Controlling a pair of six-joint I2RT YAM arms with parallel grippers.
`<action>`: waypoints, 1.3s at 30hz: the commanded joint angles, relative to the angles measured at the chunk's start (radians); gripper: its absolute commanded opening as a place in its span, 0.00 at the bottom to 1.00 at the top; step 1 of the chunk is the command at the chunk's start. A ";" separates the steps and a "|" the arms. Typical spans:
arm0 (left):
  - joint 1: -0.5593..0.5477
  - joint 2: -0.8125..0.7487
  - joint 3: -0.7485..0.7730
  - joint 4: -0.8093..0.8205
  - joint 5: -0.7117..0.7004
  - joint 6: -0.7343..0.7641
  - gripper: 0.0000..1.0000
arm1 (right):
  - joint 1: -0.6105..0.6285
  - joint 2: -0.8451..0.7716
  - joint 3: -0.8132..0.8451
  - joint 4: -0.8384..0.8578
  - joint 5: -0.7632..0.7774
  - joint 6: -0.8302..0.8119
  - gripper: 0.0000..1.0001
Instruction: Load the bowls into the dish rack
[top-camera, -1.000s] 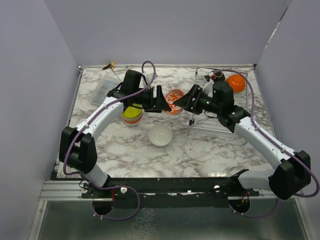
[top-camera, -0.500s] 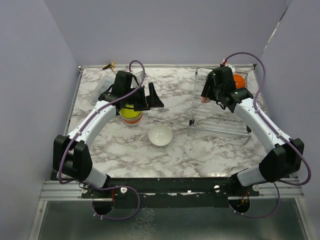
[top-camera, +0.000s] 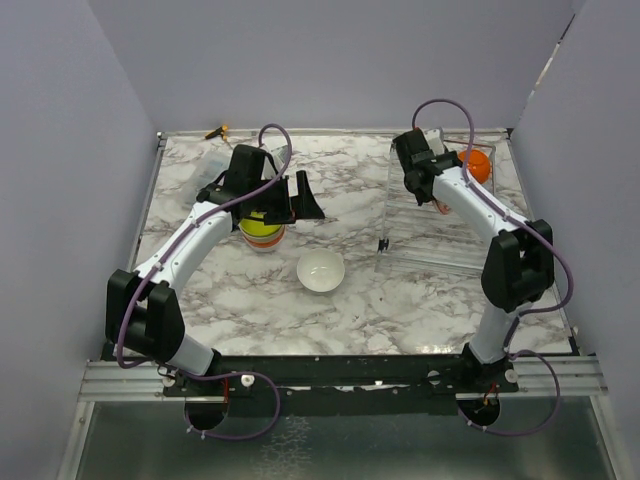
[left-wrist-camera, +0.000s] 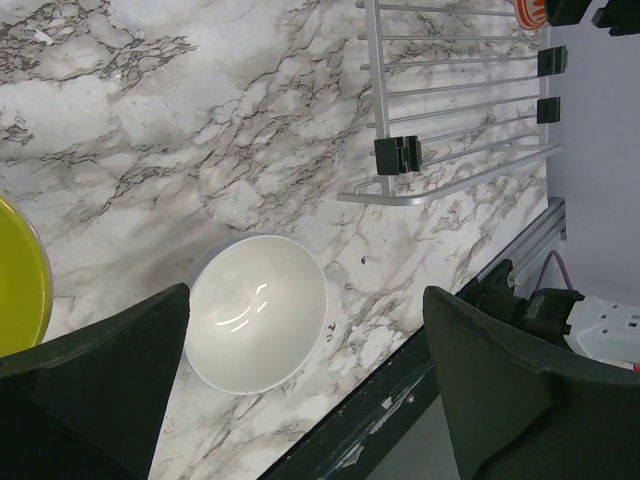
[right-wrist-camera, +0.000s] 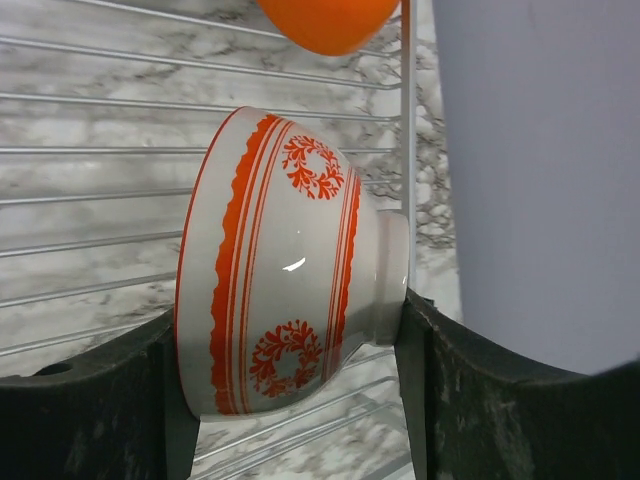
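- While the left gripper (left-wrist-camera: 307, 293) hangs above the table (left-wrist-camera: 150, 120), its jaws are spread as wide as they go, with nothing between them and nothing touched.
- Below that wide gap, a plain white bowl (left-wrist-camera: 257, 312) sits upright on the marble, mouth up, near the front corner of the dish rack (left-wrist-camera: 450, 100) but apart from it.
- Under the left wrist, a lime green bowl (top-camera: 262, 226) stands just beside the white one, with an orange band showing beneath its rim in the top view.
- Over at the far end of the rack, the right gripper (right-wrist-camera: 290, 310) is clamped on a patterned bowl (right-wrist-camera: 285, 230), white with orange wreaths and stripes.
- Its jaws are partly closed: one finger presses against the rim and the other against the foot, so the patterned bowl is turned on its side.
- This bowl is above the rack's thin parallel bars; whether it rests on them cannot be told.
- An orange bowl (right-wrist-camera: 325, 20) sits in the rack's far corner, just beyond the patterned bowl and not touching it.
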 joint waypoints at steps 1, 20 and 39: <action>-0.001 -0.042 -0.005 -0.020 -0.013 0.040 0.99 | -0.006 0.069 0.053 -0.051 0.199 -0.103 0.49; -0.001 -0.028 -0.025 -0.034 -0.030 0.056 0.99 | -0.005 0.242 0.114 -0.060 0.181 -0.165 0.87; -0.001 -0.006 -0.029 -0.038 -0.070 0.051 0.99 | -0.006 0.109 0.040 -0.037 -0.081 -0.147 0.98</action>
